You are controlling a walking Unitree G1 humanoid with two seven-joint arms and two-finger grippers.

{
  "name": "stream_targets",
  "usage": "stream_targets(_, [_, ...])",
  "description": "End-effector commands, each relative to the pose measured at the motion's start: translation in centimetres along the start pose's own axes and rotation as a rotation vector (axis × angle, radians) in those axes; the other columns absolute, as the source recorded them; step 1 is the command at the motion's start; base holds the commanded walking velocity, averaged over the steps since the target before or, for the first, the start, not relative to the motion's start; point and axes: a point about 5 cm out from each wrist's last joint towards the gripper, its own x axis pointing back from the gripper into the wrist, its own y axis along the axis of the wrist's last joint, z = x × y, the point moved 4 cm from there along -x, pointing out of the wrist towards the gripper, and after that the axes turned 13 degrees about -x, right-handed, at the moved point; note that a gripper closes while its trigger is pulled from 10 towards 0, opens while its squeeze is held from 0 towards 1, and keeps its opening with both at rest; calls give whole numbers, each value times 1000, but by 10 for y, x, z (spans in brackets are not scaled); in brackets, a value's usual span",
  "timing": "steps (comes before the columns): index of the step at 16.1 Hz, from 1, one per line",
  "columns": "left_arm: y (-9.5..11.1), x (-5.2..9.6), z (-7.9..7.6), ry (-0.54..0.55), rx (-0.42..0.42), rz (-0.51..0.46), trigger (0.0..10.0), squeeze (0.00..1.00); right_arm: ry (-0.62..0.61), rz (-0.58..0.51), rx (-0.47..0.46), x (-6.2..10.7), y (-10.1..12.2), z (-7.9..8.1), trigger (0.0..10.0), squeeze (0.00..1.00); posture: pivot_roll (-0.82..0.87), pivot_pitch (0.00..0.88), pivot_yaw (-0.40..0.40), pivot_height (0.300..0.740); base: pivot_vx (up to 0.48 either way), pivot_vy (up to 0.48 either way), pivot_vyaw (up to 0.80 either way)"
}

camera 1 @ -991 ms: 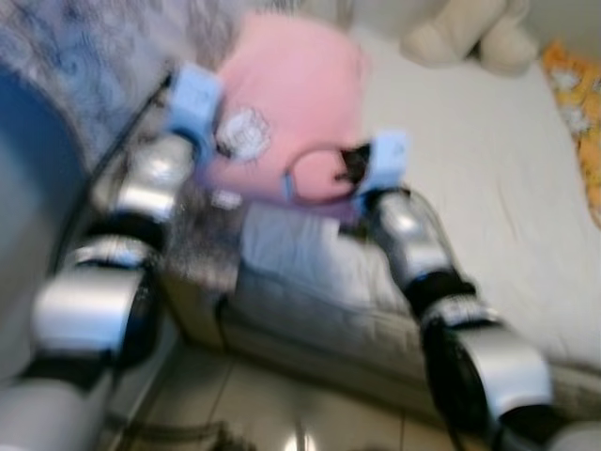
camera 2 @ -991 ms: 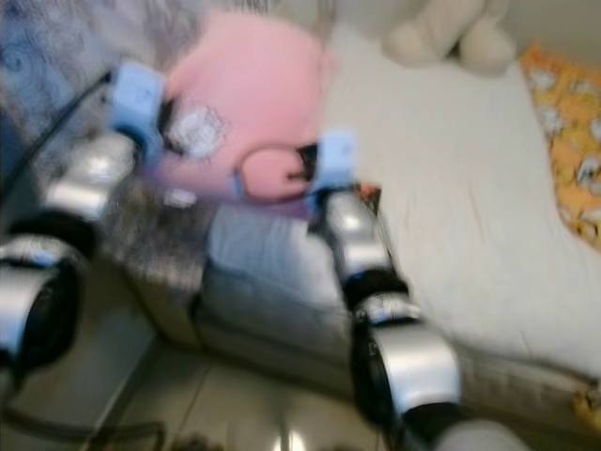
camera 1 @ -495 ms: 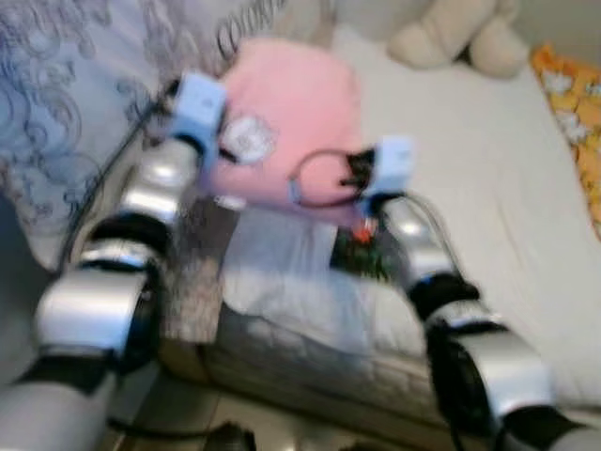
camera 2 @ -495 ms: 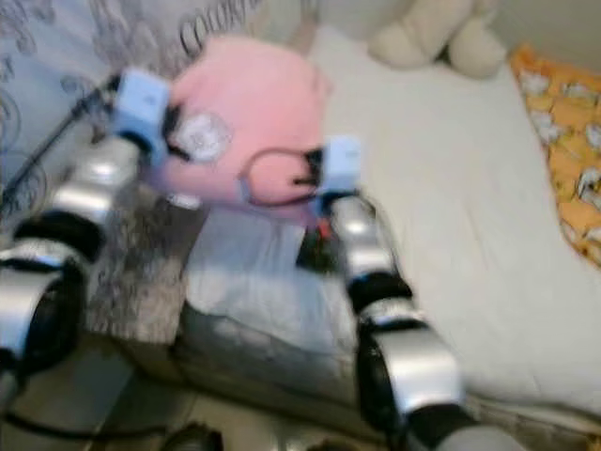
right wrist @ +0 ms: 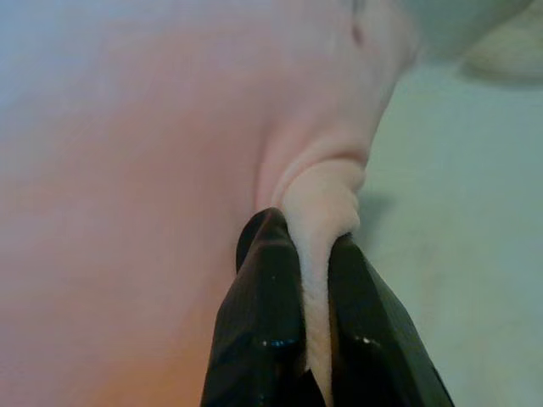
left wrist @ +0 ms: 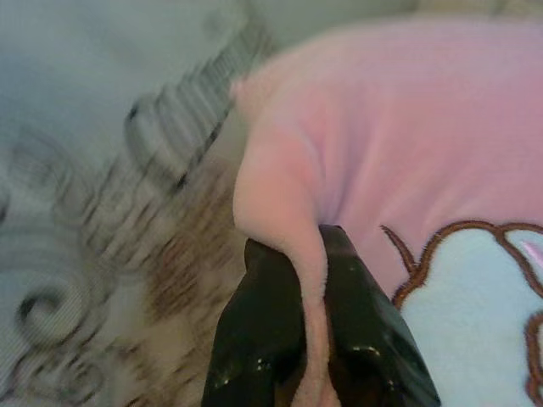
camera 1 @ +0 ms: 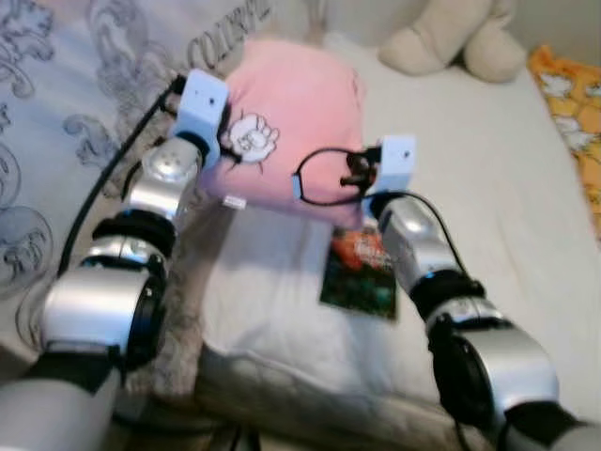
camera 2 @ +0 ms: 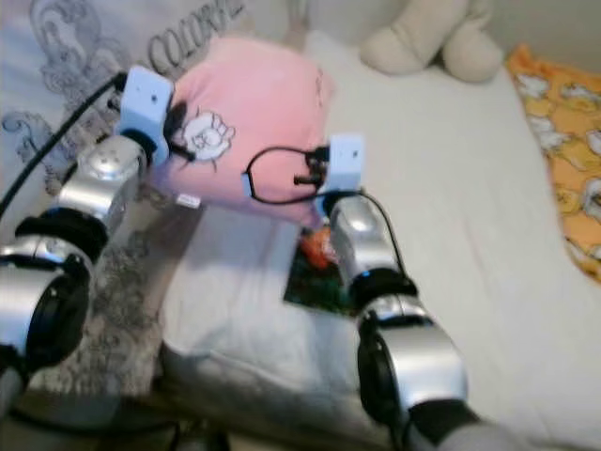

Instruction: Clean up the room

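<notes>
Both grippers, left gripper [left wrist: 312,339] and right gripper [right wrist: 316,339], pinch pink pillow [camera 1: 296,117] | white bed [camera 1: 479,169] | book [camera 1: 359,272]

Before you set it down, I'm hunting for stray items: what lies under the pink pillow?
Below the pink pillow, held by both grippers, lie the white bedding and a dark booklet. Its top edge is hidden by the pillow.

pink pillow [camera 1: 291,113] carried farther over bed [camera 1: 488,169], book [camera 1: 359,272] uncovered

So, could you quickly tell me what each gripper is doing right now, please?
Left gripper: shut on a pinched side edge of the pink pillow.
Right gripper: shut on a fold of the same pink pillow, above the bed.
</notes>
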Motion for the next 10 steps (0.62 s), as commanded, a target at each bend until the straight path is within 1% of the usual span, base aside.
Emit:
stream_targets(1, [-10, 4, 21, 59, -24, 51, 10000, 0, -88, 41, -91, 4, -8, -23, 10000, 0, -54, 31, -32, 736, 0, 0, 0])
stream_targets(2, [-17, 5, 18, 56, -35, 80, 10000, 0, -126, 100, -201, 7, -24, -27, 10000, 0, -52, 34, -33, 736, 0, 0, 0])
stream_targets(3, [-25, 7, 14, 48, 3, 98, 10000, 0, -172, 136, -266, 11, -36, -33, 10000, 0, -49, 34, -35, 736, 0, 0, 0])
stream_targets(5, [-40, 11, 0, 22, 42, 134, 10000, 0, -232, 184, -274, 19, -57, -38, 10000, 0, -51, 42, -40, 736, 0, 0, 0])
stream_targets(6, [-48, 13, -8, 7, 46, 155, 10000, 0, -251, 228, -249, 24, -72, -37, 10000, 0, -57, 48, -41, 736, 0, 0, 0])
stream_targets(8, [-58, 17, -18, -19, 8, 184, 10000, 0, -255, 277, -230, 29, -88, -33, 10000, 0, -69, 57, -40, 736, 0, 0, 0])
stream_targets(9, [-59, 17, -18, -22, 5, 188, 10000, 0, -254, 281, -230, 29, -89, -32, 10000, 0, -69, 57, -40, 736, 0, 0, 0])
stream_targets(10, [-61, 17, -21, -31, -17, 194, 10000, 0, -246, 307, -236, 31, -97, -28, 10000, 0, -76, 64, -41, 736, 0, 0, 0])
